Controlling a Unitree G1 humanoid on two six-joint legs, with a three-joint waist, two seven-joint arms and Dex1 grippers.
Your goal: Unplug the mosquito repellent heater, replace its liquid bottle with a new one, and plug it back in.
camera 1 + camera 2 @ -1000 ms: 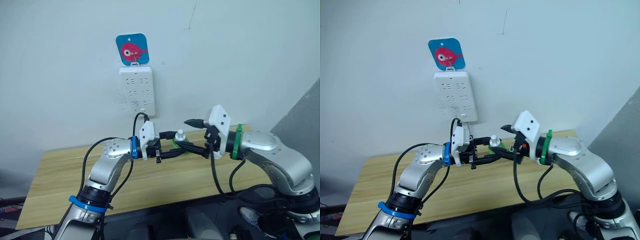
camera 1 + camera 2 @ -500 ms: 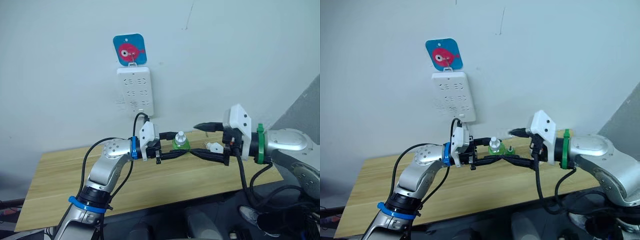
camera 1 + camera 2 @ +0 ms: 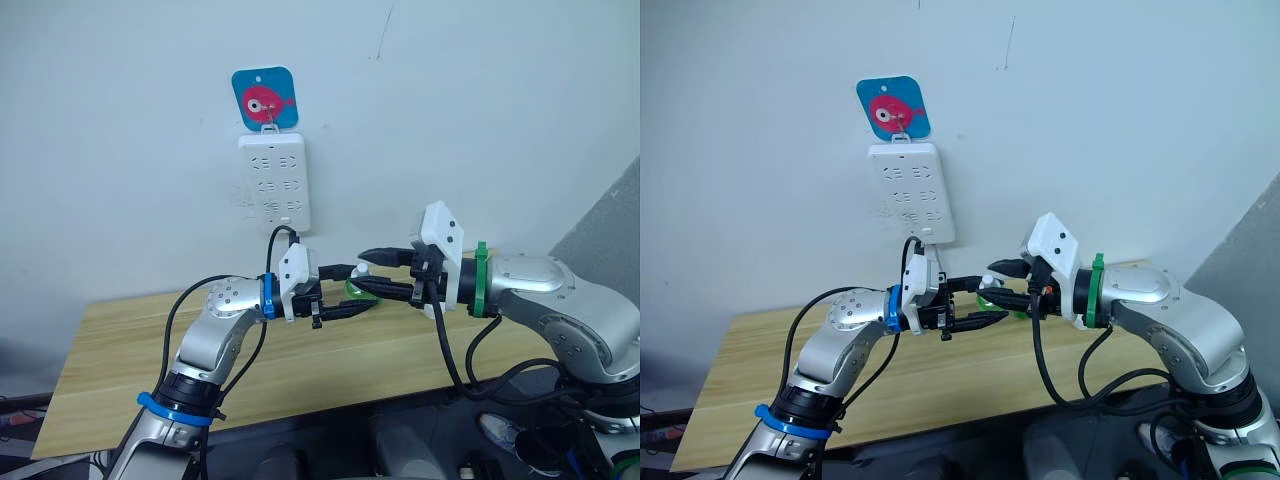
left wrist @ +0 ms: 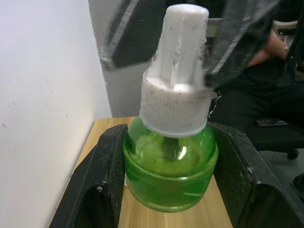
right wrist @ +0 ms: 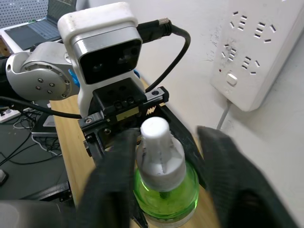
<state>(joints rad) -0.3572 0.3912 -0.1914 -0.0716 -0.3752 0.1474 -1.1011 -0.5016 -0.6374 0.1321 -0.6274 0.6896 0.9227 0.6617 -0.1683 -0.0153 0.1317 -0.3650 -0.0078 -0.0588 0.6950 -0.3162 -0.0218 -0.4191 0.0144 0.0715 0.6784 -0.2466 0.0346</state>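
A green liquid bottle (image 4: 168,180) with a white cap (image 4: 176,102) is held upright above the table. My left gripper (image 3: 356,288) is shut on its green body, one black finger (image 4: 97,190) on each side. My right gripper (image 3: 368,270) reaches in from the right at the level of the white cap and is blurred there; I cannot tell whether it grips the cap (image 5: 159,147). The mosquito repellent heater is mostly hidden behind my right gripper.
A tall white power strip (image 3: 274,185) hangs on the wall under a blue tag with a red fish (image 3: 265,98), its sockets unoccupied. A wooden table (image 3: 120,350) lies below both arms, against the white wall.
Half a second ago my right gripper stood open to the right, away from the bottle. It has moved back left to the bottle's cap. The left gripper still holds the bottle in place.
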